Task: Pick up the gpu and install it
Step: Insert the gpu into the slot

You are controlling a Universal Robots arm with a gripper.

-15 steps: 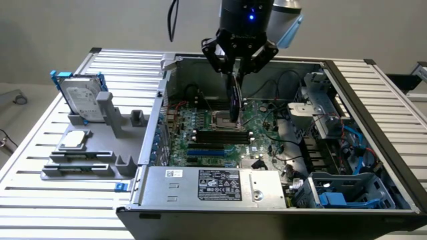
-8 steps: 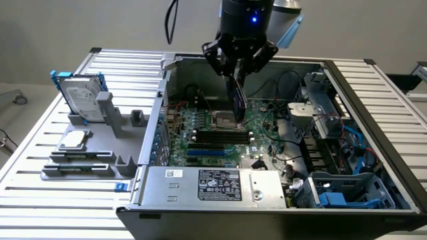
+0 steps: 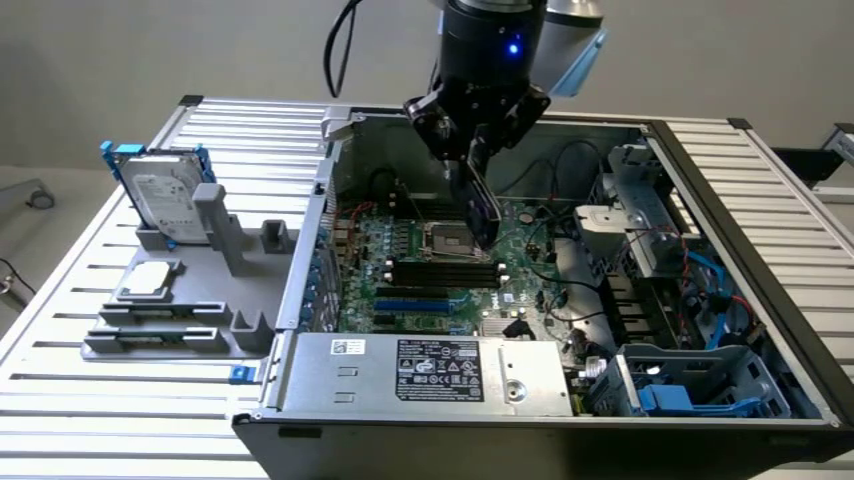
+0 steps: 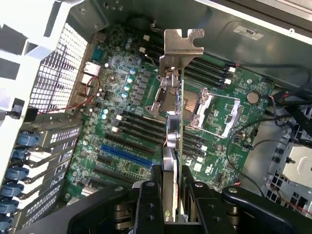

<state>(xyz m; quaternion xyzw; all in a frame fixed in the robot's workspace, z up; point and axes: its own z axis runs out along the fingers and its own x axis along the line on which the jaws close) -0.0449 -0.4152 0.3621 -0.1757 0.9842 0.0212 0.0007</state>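
Above the middle of the motherboard [image 3: 414, 275], inside the open computer case [image 3: 747, 190], the gripper [image 3: 477, 150] holds the gpu [image 3: 483, 210] clear of the board. The fingers [image 4: 148, 204] are clamped on both flat faces of the card at a narrow setting. The card hangs on edge, slightly tilted. In the wrist view the gpu [image 4: 171, 139] is seen edge-on over the processor socket [image 4: 214, 109], with its metal bracket [image 4: 183, 46] at the end away from the gripper [image 4: 171, 197]. A hard drive [image 3: 167, 205] stands upright in a gray holder [image 3: 174, 335] near the bench [image 3: 120, 410] edge on the exterior view's left, well apart from the card.
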